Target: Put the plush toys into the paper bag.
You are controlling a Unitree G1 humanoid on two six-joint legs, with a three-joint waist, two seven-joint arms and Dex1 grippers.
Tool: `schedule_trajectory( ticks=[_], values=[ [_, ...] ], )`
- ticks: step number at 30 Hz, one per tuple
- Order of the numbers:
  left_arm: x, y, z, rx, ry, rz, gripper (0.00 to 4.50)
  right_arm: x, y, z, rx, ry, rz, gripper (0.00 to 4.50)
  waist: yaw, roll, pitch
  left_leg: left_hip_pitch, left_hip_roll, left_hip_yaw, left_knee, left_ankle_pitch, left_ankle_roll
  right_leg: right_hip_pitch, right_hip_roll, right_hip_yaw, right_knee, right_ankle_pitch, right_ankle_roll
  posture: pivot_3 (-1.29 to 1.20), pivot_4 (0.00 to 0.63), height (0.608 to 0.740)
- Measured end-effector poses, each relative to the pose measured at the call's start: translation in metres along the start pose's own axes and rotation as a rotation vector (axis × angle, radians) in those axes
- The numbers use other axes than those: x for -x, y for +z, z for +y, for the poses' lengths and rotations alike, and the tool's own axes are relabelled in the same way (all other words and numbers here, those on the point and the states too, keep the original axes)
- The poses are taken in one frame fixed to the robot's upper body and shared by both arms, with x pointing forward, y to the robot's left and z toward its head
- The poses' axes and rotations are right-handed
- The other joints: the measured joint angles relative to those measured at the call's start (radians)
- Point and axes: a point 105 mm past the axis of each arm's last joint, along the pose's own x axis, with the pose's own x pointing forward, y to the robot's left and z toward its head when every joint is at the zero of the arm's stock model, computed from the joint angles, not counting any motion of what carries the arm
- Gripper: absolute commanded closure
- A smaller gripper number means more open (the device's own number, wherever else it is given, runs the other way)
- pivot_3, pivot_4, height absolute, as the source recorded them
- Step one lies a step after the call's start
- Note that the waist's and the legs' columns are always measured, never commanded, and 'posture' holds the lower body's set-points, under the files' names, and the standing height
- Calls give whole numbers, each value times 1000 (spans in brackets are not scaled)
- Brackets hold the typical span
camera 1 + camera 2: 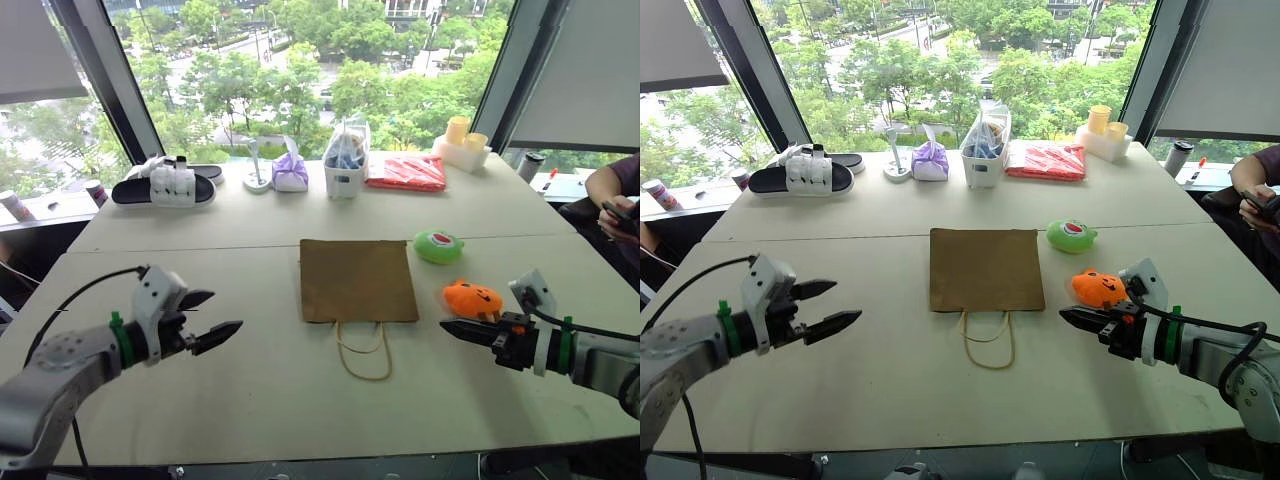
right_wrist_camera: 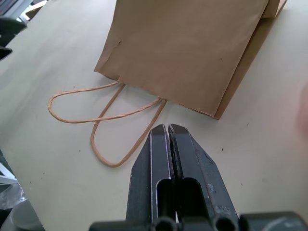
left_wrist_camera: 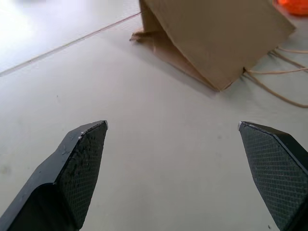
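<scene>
From the head camera, the paper bag (image 1: pixel 358 280) lies flat in the middle of the tabletop (image 1: pixel 250 380) with its cord handles (image 1: pixel 364 352) trailing toward the robot; the green plush toy (image 1: pixel 438 246) sits just right of the bag's far corner, and the orange plush toy (image 1: pixel 472 299) rests nearer, right of the bag's near edge, both outside the bag. The left end effector (image 1: pixel 212 320) hangs above the bare tabletop left of the bag, fingers spread wide and empty; the right end effector (image 1: pixel 448 327) sits just beside the orange toy, closed tight on nothing. Along the far edge stand a sandal (image 1: pixel 163 187), a purple pouch (image 1: pixel 290 173), a white tub (image 1: pixel 345 165) and a red packet (image 1: pixel 406 171). In the left wrist view, two parted fingers (image 3: pixel 79 168) frame empty tabletop, the bag beyond. In the right wrist view, the pressed-together fingers (image 2: pixel 159 159) point at the bag's handles
</scene>
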Motion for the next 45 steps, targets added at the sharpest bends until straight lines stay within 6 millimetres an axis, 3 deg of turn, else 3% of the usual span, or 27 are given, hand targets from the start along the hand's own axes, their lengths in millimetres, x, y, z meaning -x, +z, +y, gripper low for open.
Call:
schedule_trajectory(
  ticks=[2, 7, 10, 17, 20, 26, 28, 32, 36, 39, 45],
  values=[
    [-28, 16, -14, -216, -183, -2, 34, 2, -4, 1, -9, -21, -8, 4500, 14, 1, -1, 1, -2, 2, 0, 0, 0, 2, 0, 0, -2, 0, 0, 0, 150, 740],
    [-77, -6, -44, -316, -443, -4, 34, 4, -19, 4, -58, -56, -17, 4500, 10, 0, 0, 0, -1, 4, 0, -1, 1, -2, 0, 1, -1, 0, 0, 0, 150, 740],
    [-102, -3, -60, -380, -568, -51, 34, 12, -17, 6, -47, -95, -37, 4500, 14, 0, 0, 0, -1, 4, 0, -1, 1, -2, 0, 1, -1, 0, 0, 0, 150, 740],
    [-128, 2, -78, -417, -679, -131, 34, 21, -19, 11, -57, -144, -66, 4500, 9, 0, 0, 0, -1, 5, 1, -1, 2, -1, 0, 1, 0, 0, 1, 0, 150, 740],
    [-133, -1, -80, -408, -695, -134, 845, 23, -21, 12, -62, -158, -68, 4500, 9, 0, 0, 0, -1, 4, 2, -1, 2, -1, 0, 0, 1, 1, 1, 0, 150, 740],
    [-153, 4, -92, -395, -698, -199, 3870, 24, -23, 15, -64, -178, -72, 4500, 15, 0, 0, 0, -2, 3, 9, -2, 4, 4, 0, -1, 0, 1, 1, 0, 150, 740],
    [-159, 6, -94, -385, -685, -209, 4441, 24, -23, 16, -68, -181, -71, 4500, 15, 0, 0, 0, -2, 3, 10, -2, 4, 4, 0, -1, 0, 1, 2, 0, 150, 740],
    [-166, 12, -89, -281, -634, -224, 4441, 23, -23, 22, -67, -179, -79, 4500, 13, 0, 0, 0, -2, 0, 10, -2, 4, 4, 0, -1, 1, 1, 2, 0, 150, 740],
    [-170, 44, -62, -24, -504, -288, 4441, 13, -20, 37, -53, -146, -109, 4500, 13, 0, 0, 0, -1, -2, 11, -2, 4, 5, 1, -1, 1, 1, 3, 0, 150, 740],
    [-164, 73, -47, 64, -438, -337, 4441, 0, -17, 49, -47, -116, -133, 4500, 7, 0, 0, 1, -2, -2, 11, -2, 4, 5, 1, -1, 2, 1, 3, 0, 150, 740],
    [-165, 96, -52, 279, -399, -362, 4441, -50, 4, 69, -1, -89, -249, 4500, -11, 0, 0, 1, -2, -4, 11, -1, 3, 5, 1, -1, 3, 1, 3, 0, 150, 740]
  ],
)
